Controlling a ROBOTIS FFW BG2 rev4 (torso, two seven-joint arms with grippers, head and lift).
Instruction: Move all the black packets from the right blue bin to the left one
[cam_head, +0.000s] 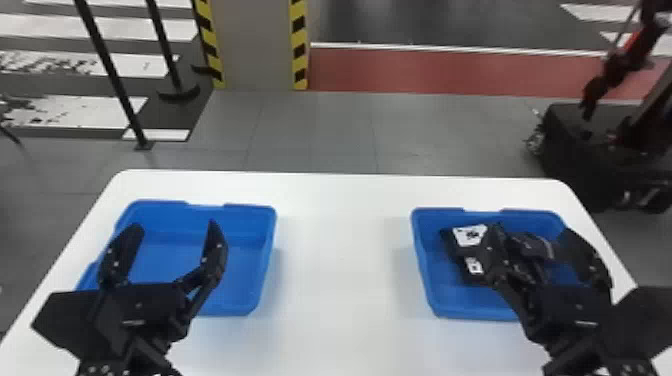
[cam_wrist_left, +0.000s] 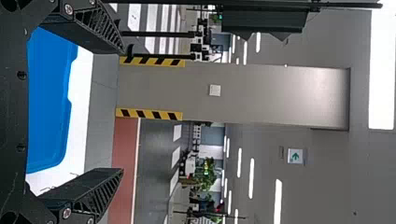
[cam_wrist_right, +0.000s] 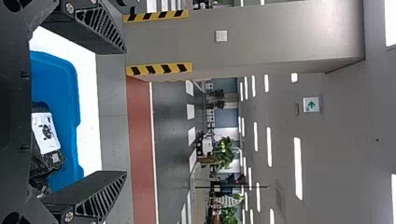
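White table (cam_head: 340, 250): spans the space below both arms, its far corners rounded, with a blue bin toward each side.
Left blue bin (cam_head: 259, 280): near the table's left edge, upright, its blue floor showing between and beyond the left gripper's fingers.
Right blue bin (cam_head: 450, 303): near the table's right edge, well apart from the other bin.
Black packets (cam_head: 452, 252): in the right blue bin, bunched close together from its left part across to its middle; white labels (cam_head: 469, 235) face up on the left side of the bunch (how many packets there are, I can't tell, since the right gripper covers some of them).
Left gripper (cam_head: 174, 227): raised in front of the left blue bin in the head view, fingers spread wide; the left wrist view shows the far floor and the pillar through the gap.
Right gripper (cam_head: 530, 230): raised in front of the right blue bin, its fingers likewise well apart; in the right wrist view the packets lie down in the bin, away from the fingertips.
Beyond the far edge: a grey pillar (cam_head: 255, 45) with yellow-and-black striped corners, and a red floor strip (cam_head: 430, 70) to its right.
Past the far-left corner: black poles (cam_head: 107, 65) standing on the floor.
Past the far-right corner: dark equipment (cam_head: 575, 145).
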